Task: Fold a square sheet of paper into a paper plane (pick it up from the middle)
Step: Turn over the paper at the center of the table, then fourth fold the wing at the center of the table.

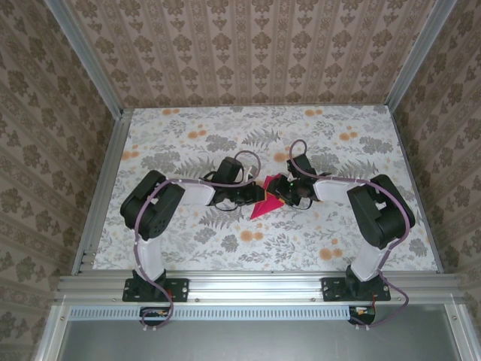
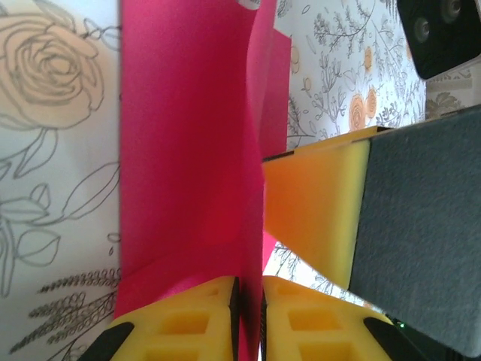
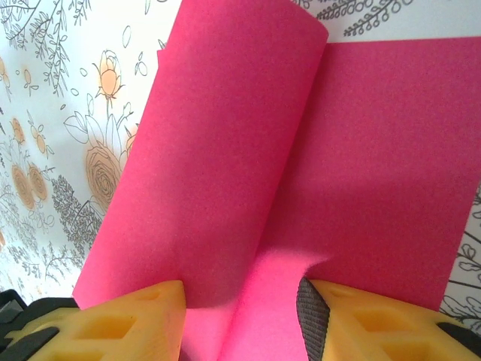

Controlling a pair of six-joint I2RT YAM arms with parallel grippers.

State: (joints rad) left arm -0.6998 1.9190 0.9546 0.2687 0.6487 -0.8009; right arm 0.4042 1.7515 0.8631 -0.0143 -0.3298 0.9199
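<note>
Top external view, item 1: square sheet of paper [image 1: 261,207], magenta-pink, partly folded, near the middle of the desk [image 1: 188,248] on a floral tablecloth. 2 arms, left arm [image 1: 154,210] and right arm [image 1: 376,210], meet over it. Edges: aluminium rails [image 1: 101,188] bound the desk at left, right and near side, with wallpapered walls [image 1: 248,45] beyond. Open room: bare cloth on all 4 sides of the sheet, which sits well apart from every rail (widest toward the left and right rails).

Left wrist view, item 2: left jaws together, clamped on a raised fold of the sheet [image 2: 188,150]. The 2 yellow fingers [image 2: 188,323] stand at the bottom with just a thin strip of pink between them. The sheet runs away from them as a tall band: left edge straight, right side an overlapping layer with a stepped edge. A yellow finger with a dark grey pad [image 2: 421,226], belonging to the right arm, comes in from the right just beside the fold; contact cannot be told.

Right wrist view, item 3: right jaws apart, 1 yellow finger [image 3: 135,323] on each side of the centre crease, nothing pinched. The sheet [image 3: 361,150] lies flat on the right. Its left half curls up and over as a loose flap, the lower corner meeting the finger on the left of the view. Cloth shows past the left and top edges.
</note>
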